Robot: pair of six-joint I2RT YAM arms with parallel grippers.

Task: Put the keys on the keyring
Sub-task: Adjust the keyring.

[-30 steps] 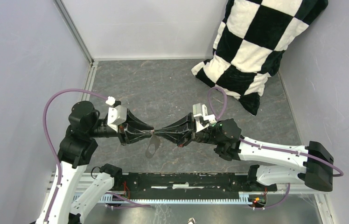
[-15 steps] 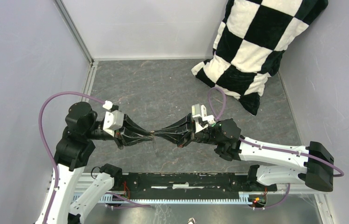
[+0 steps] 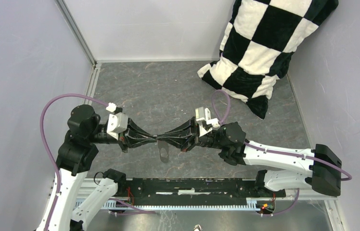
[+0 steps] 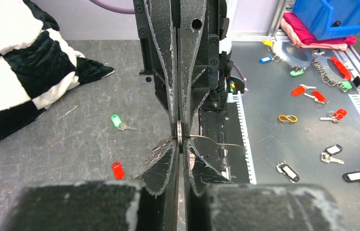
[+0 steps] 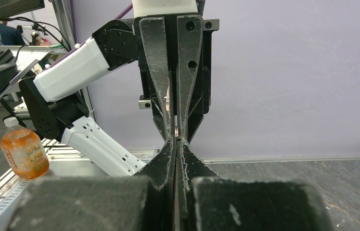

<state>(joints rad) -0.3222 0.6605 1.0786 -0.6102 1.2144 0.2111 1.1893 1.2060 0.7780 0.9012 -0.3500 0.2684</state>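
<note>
Both arms meet tip to tip above the middle of the table [image 3: 168, 91]. My right gripper [image 5: 175, 144] is pressed fully together and pinches the keyring [image 3: 163, 150] at its very tips. My left gripper [image 4: 183, 153] faces it with jaws fully closed. Its tips are at the same spot, but I cannot tell whether they actually clamp the metal.

The keyring is thin grey metal. From above it is a flat strip with an oval hole near its end, reaching from the meeting point toward the near edge, off the table. In the left wrist view a small ring [image 4: 180, 135] shows edge-on between the two pairs of tips, with the flat strip, seen edge-on, running off to the right.

Two keys lie flat on the table beneath the grippers. One is a green-headed key [image 4: 117, 121] with a short silver blade. The other is a red-headed key [image 4: 117, 170] nearer my left gripper.

A checkered pillow [image 3: 260, 48] leans in the far right corner. A bottle [image 5: 24, 151] of orange drink stands outside the cell, its label too small to read.
</note>
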